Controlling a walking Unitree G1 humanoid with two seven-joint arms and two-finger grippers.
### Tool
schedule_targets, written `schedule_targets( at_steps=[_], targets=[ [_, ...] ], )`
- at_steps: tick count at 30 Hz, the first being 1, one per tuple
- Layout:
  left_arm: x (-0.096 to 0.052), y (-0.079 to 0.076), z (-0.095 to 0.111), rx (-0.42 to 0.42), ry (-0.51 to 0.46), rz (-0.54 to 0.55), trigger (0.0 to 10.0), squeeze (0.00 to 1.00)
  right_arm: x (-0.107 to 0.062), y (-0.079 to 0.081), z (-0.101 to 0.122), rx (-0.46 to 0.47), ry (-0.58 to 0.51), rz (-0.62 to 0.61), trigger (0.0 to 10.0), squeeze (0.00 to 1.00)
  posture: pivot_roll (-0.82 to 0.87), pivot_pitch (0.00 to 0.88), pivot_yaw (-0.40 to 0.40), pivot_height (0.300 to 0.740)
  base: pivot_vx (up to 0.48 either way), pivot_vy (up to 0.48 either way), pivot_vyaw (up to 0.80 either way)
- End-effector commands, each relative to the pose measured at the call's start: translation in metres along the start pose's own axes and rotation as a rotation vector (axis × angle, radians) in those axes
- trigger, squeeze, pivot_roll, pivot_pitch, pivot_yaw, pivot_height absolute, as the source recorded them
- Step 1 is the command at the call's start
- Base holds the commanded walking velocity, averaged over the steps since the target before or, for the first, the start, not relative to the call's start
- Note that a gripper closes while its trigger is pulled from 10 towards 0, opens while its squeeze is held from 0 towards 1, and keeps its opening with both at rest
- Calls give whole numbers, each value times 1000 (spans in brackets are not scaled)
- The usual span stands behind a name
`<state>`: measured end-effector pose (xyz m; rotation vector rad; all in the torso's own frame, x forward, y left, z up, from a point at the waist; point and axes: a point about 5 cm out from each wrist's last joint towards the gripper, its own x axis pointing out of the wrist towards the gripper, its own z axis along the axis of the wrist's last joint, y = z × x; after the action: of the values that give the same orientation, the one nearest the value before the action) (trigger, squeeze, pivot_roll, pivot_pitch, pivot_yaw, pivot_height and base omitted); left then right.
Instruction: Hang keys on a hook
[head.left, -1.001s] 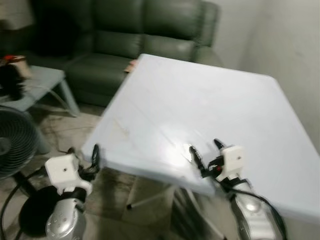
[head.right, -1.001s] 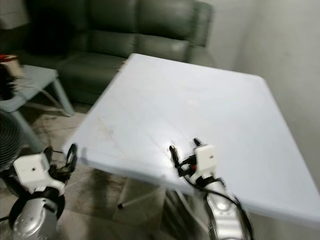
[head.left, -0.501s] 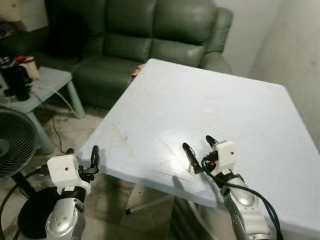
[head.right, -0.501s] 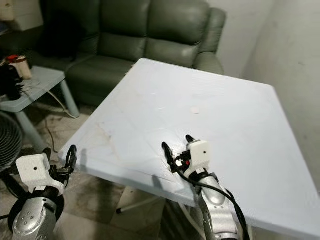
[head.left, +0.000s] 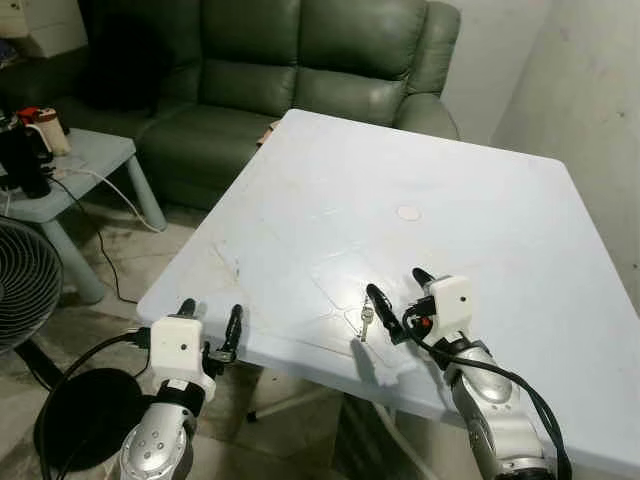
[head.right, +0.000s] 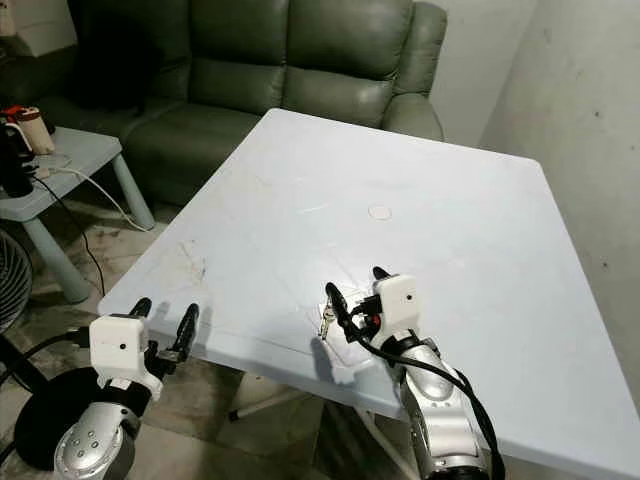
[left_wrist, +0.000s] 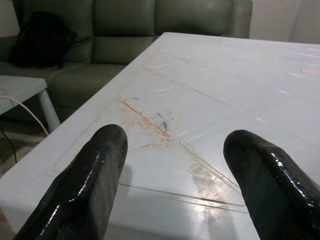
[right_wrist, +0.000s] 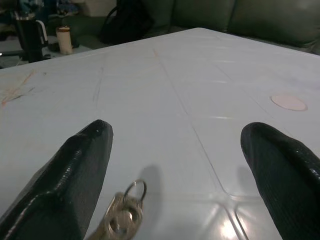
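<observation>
Off to the far side of your left gripper (head.left: 208, 330) stand a floor fan (head.left: 22, 285) and a low side table (head.left: 70, 165) carrying a dark bottle (head.left: 22, 160) and a small cup (head.left: 45, 126). The left gripper itself reaches over the white table (head.left: 440, 180), at its near left corner, with both black fingers (left_wrist: 82, 187) spread wide and nothing between them; through its wrist camera you see orange scuff marks (left_wrist: 145, 120) on the tabletop straight ahead. Beyond the table sits a dark green sofa (head.left: 300, 60).

Your right gripper (head.left: 395, 300) rests over the near edge of the table, its fingers (right_wrist: 75, 175) also spread apart and holding nothing. The keys (head.left: 365, 320) lie flat on the tabletop just beside the gripper's left finger, at its tip; in the right wrist view the key ring (right_wrist: 134, 190) sits just inside that finger, apart from the other one. Farther ahead of this gripper, well away, is a small round mark (head.left: 408, 213) on the table. A pale wall (head.left: 590, 100) rises on the right.
</observation>
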<state>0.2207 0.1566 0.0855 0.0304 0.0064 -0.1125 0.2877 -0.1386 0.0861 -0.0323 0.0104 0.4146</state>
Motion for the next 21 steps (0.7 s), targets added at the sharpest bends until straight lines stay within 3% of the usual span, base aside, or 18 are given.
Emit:
schedule_targets(
  at_steps=[1, 4, 9, 18, 19, 20, 21],
  targets=[
    [-3, -15, 0, 19, -2, -89, 10000, 0, 7, 1, 3, -24, 26, 14, 10000, 0, -31, 0, -68, 728, 0, 0, 0],
    [-4, -21, 0, 48, -5, -130, 10000, 0, 11, 5, 3, -38, 42, 13, 10000, 0, -29, 0, -69, 728, 0, 0, 0],
    [-5, -27, 1, 28, -8, -157, 10000, 0, 16, 12, -2, -22, 85, -9, 10000, 0, -28, 0, -71, 728, 0, 0, 0],
    [-7, -32, 1, 33, -8, -183, 10000, 0, 8, 13, -23, -88, 221, -77, 10000, 0, -29, 0, -69, 728, 0, 0, 0],
    [-7, -32, 1, 32, -7, -184, 10000, 0, 7, 13, -24, -85, 230, -80, 9490, 0, -29, 0, -69, 728, 0, 0, 0],
    [-7, -32, 1, 32, -6, -186, 10000, 0, 6, 13, -26, -75, 246, -87, 7804, 0, -29, 0, -69, 728, 0, 0, 0],
    [-7, -32, 1, 31, -6, -188, 10000, 0, 5, 13, -27, -70, 251, -91, 8039, 0, -29, 0, -69, 728, 0, 0, 0]
  ],
)
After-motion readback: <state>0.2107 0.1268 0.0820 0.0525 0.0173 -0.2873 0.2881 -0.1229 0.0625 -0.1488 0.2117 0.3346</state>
